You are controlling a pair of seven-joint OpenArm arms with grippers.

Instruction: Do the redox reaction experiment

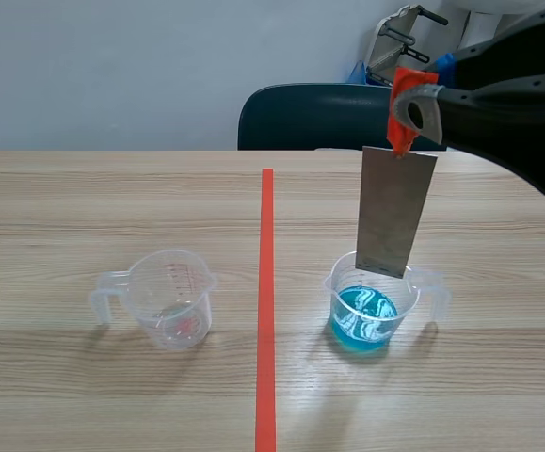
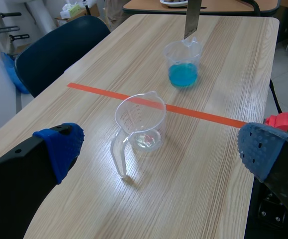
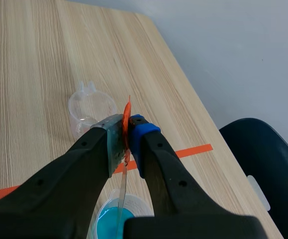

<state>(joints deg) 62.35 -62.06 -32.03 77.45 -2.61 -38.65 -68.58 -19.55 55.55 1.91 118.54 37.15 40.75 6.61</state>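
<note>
A grey metal strip [image 1: 394,212] with an orange-red tab at its top hangs upright from my right gripper [image 1: 406,111], which is shut on that tab. The strip's lower end sits just over the rim of a clear beaker of blue liquid [image 1: 374,303] right of the tape line. In the right wrist view the strip [image 3: 122,199] runs edge-on down from my right gripper [image 3: 127,130] toward the blue beaker [image 3: 115,219]. A second clear beaker [image 1: 170,299] with a little clear liquid stands left of the line. My left gripper [image 2: 158,152] is open, well back from this beaker [image 2: 139,124].
An orange-red tape line [image 1: 266,311] splits the wooden table. A dark blue chair [image 1: 324,118] stands behind the far edge. A multicoloured object [image 2: 284,122] shows beside my left gripper's finger, off the table edge.
</note>
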